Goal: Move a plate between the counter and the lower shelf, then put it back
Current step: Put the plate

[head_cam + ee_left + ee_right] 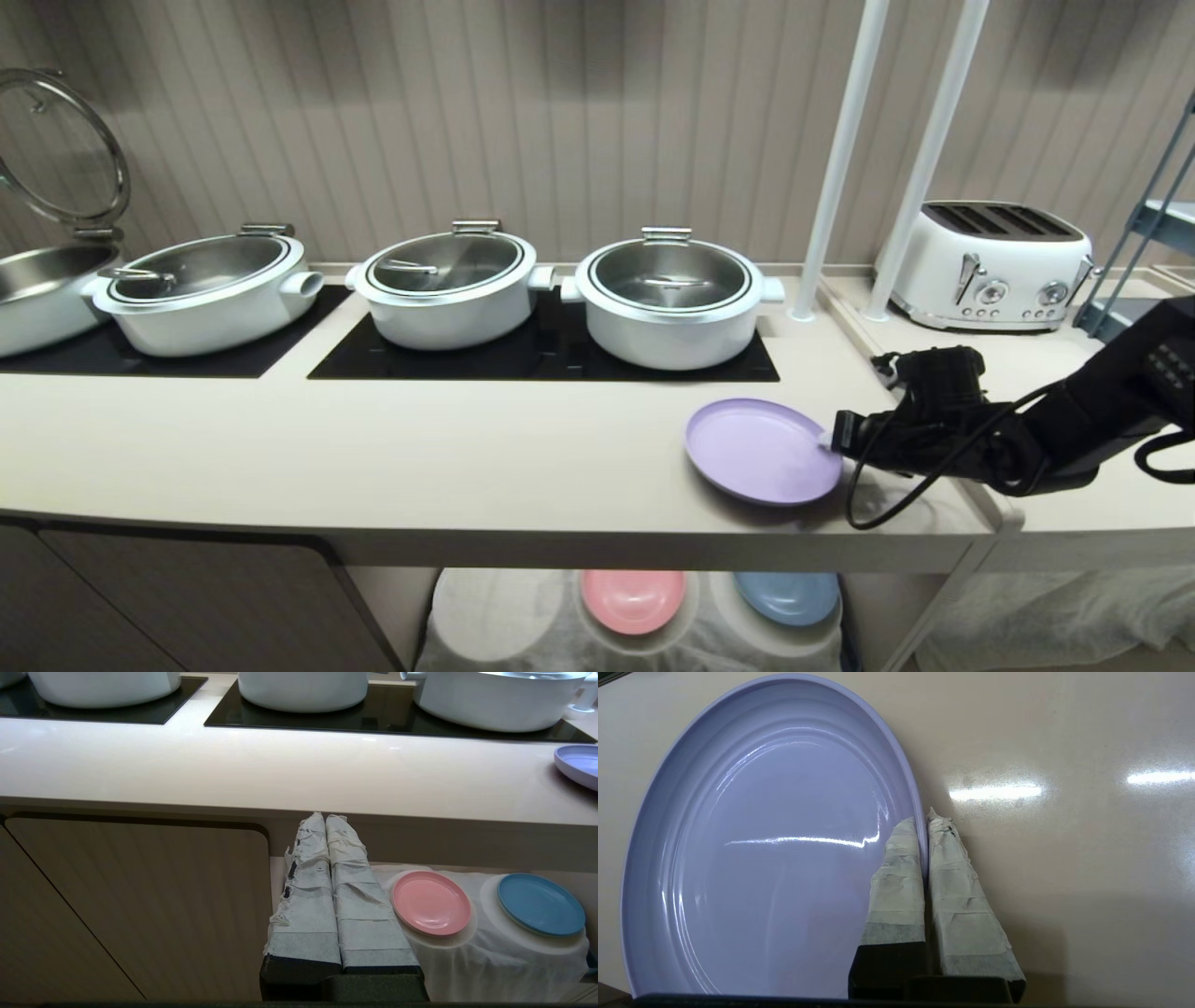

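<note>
While the right end effector [924, 821] pinches the plate [761, 450] rim (near counter [467, 448] edge).

Bare counter [373, 448] left of plate [761, 450]; four white pots [668, 297] block behind; toaster [990, 252] stands far right.

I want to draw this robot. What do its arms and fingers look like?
The right arm is black and chunky, with a black cable looping loosely beneath it. Both the right gripper and the left gripper have two long, tapering fingers wrapped in wrinkled white tape, with black bases. The left gripper's tape looks frayed, with dark specks.
</note>
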You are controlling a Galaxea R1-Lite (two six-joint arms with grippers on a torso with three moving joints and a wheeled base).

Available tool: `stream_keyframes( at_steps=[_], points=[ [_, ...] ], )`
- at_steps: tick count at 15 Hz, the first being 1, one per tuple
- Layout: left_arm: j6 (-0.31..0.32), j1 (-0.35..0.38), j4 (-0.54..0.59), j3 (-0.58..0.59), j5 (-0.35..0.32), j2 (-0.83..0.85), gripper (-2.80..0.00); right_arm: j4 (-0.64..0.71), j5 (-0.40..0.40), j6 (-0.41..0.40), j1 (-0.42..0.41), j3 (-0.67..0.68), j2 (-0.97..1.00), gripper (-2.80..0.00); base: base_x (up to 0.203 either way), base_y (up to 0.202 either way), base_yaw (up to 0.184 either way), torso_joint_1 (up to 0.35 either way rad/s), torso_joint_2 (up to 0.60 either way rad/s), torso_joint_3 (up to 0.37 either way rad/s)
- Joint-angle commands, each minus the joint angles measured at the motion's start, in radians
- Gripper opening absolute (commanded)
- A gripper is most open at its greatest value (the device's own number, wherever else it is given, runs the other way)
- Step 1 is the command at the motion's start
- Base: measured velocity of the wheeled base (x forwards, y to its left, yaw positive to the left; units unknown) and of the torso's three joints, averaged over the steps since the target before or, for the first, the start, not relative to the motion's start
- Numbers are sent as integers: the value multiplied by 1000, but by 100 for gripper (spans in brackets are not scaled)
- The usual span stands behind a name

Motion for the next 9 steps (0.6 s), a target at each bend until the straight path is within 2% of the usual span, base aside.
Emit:
stream_keyframes(
  at_steps=[1,9],
  points=[
    [-1,1,0,0,0,1,-280,-3,2,2,0,1,6,-280,0,0,0,0,0,0],
    [-1,1,0,0,0,1,-280,-5,2,-1,0,0,3,-280,0,0,0,0,0,0]
  ],
)
